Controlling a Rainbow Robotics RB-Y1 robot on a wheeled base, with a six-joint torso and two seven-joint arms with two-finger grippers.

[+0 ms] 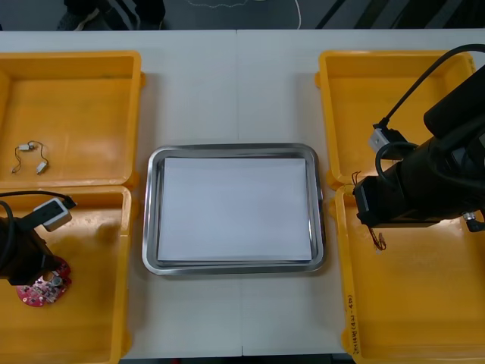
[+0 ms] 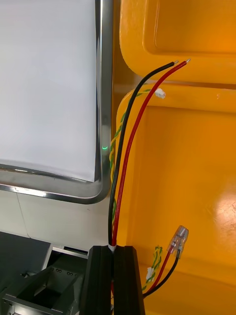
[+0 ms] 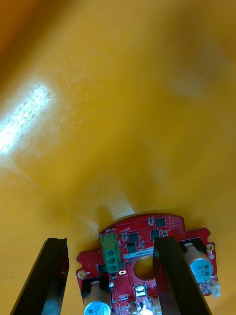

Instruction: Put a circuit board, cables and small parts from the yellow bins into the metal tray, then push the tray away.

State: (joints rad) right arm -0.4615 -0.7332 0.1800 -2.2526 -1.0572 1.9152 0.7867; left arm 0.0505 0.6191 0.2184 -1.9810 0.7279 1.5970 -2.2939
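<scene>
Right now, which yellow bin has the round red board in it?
The near bin on the robot's left: the red circuit board lies in it, with the left gripper open over it. The far left bin holds small metal parts.

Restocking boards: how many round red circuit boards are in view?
1. The circuit board lies in the near left yellow bin, under the open left gripper. The right gripper, at the near right bin's edge, holds black and red cables. More may hide under the arms.

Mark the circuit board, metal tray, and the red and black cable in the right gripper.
circuit board [image 3: 140, 241], left wrist view, face near its centre hole.
metal tray [image 1: 235, 150], front view, far rim.
red and black cable [image 2: 125, 147], right wrist view, mid-length of the pair.
</scene>
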